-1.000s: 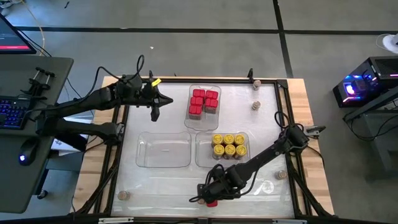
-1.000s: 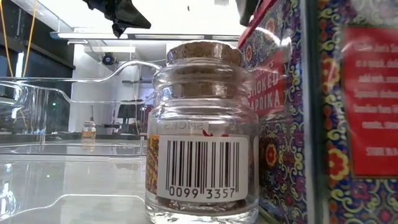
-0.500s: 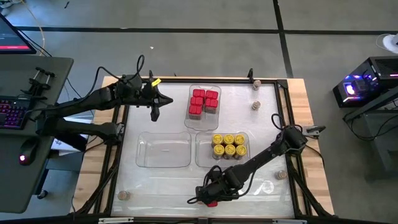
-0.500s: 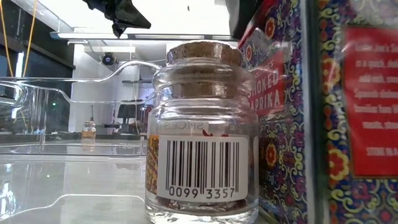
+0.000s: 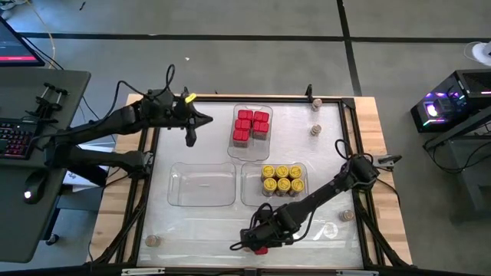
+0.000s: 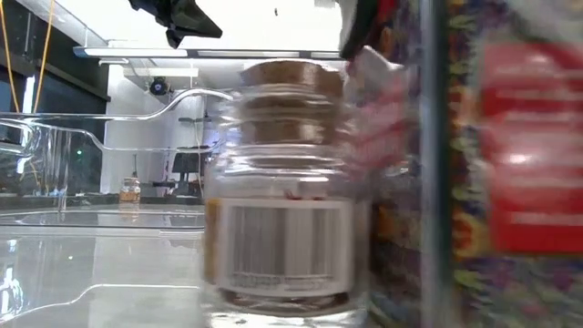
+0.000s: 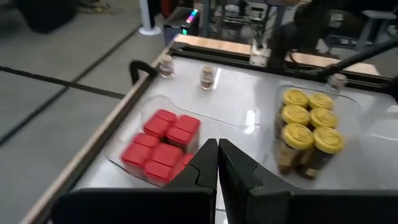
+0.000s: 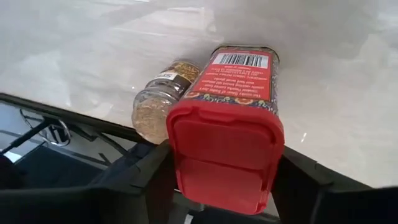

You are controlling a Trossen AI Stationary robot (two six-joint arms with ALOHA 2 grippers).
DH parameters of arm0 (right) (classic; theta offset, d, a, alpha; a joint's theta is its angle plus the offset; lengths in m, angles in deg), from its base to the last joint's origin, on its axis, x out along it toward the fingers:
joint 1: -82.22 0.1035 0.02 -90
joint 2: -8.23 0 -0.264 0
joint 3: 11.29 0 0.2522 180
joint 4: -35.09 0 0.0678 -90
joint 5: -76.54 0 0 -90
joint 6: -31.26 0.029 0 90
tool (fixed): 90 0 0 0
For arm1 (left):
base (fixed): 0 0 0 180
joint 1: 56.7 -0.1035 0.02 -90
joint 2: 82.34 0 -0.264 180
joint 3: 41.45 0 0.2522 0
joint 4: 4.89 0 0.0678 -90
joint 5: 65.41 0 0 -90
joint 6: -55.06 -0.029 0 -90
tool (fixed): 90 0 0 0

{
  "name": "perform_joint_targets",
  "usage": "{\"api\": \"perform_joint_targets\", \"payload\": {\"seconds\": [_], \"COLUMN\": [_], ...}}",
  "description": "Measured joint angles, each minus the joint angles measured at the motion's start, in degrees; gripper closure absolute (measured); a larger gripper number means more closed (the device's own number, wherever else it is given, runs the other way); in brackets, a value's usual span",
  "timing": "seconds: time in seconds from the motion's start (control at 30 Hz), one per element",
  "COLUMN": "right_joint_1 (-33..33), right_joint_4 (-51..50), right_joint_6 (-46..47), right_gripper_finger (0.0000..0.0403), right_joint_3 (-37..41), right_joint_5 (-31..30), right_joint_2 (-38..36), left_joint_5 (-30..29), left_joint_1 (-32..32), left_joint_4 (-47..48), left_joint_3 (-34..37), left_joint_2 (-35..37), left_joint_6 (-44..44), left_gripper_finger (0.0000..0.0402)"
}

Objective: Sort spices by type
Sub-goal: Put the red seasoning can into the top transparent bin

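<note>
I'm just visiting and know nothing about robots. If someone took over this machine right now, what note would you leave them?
Right gripper: at the table's near edge, fingers either side of a red spice tin, closing on it; grip not confirmed.
Left gripper: shut, empty, waiting above the table's far left.
Done: red tins grouped in the far tray; yellow-lidded jars grouped in the right-hand tray.
Left: the third tray is empty. A cork-topped jar stands beside the red tin; other small jars sit scattered near the table's edges and need collecting.
</note>
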Motion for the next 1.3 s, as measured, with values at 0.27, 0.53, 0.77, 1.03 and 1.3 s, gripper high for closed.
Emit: {"api": "perform_joint_targets", "payload": {"seconds": [0.27, 0.53, 0.77, 1.03, 1.3], "right_joint_1": [-0.01, -3.48, -17.22, -38.14, -49.38], "right_joint_4": [-13.19, -33.92, -38.15, -43.52, -46.44], "right_joint_6": [-9.12, -14.35, -35.46, -76.79, -116.34], "right_gripper_finger": [0.02, 0.02, 0.02, 0.02, 0.02], "right_joint_3": [-13.9, -36.81, -31.86, -31.88, -28.48], "right_joint_5": [0.18, -14.13, -14.2, -8.16, -5.35], "right_joint_2": [-0.53, -0.96, -5.08, -5.05, -4.17], "left_joint_5": [-1.52, 8.74, 20.82, 28.58, 24.52], "left_joint_1": [-6.67, -13.09, -13.08, -12.15, -13.05], "left_joint_4": [-1.71, -3.55, -8.35, -8.77, -12.62], "left_joint_3": [-3.56, -3.45, -1.12, -0.75, -0.73], "left_joint_2": [0.2, 0.2, 0.17, 0.76, 2.66], "left_joint_6": [-3.81, -0.54, 8.7, 10.68, 17.74], "left_gripper_finger": [0.0401, 0.0401, 0.0401, 0.0401, 0.0401]}}
